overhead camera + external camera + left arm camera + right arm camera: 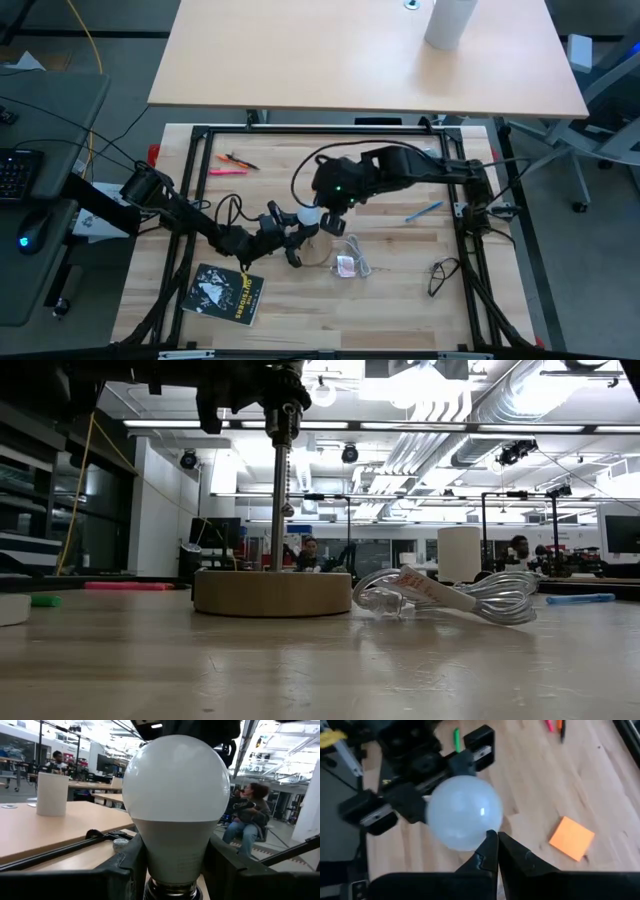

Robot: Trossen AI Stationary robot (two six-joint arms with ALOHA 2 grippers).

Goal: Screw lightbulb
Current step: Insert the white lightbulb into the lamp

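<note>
Left gripper (292,240) sits near the middle of my table, its dark fingers (125,865) spread on either side of the white frosted globe lightbulb (176,805), flanking the bulb's lower body; they hold it. That bulb stands upright, its silver-grey base pointing down, over the tan round wooden disc (272,592); from overhead I see it as a small white spot (309,216) between the two grippers.

Right gripper (496,851) hangs just at the bulb's 3 o'clock side in the high view, and its two dark fingertips are pressed together, gripping nothing, right at the edge of the globe (464,812).

Just at 4 o'clock from the disc lies a coiled clear cord with a paper tag. At 8 o'clock, nearer the table's front edge, rests a black booklet (224,294). Farther off at 2 o'clock is a blue pen (424,211), and at 10 o'clock a pink marker (226,171). An orange square paper note (571,838) shows on the wood in the right wrist view.
</note>
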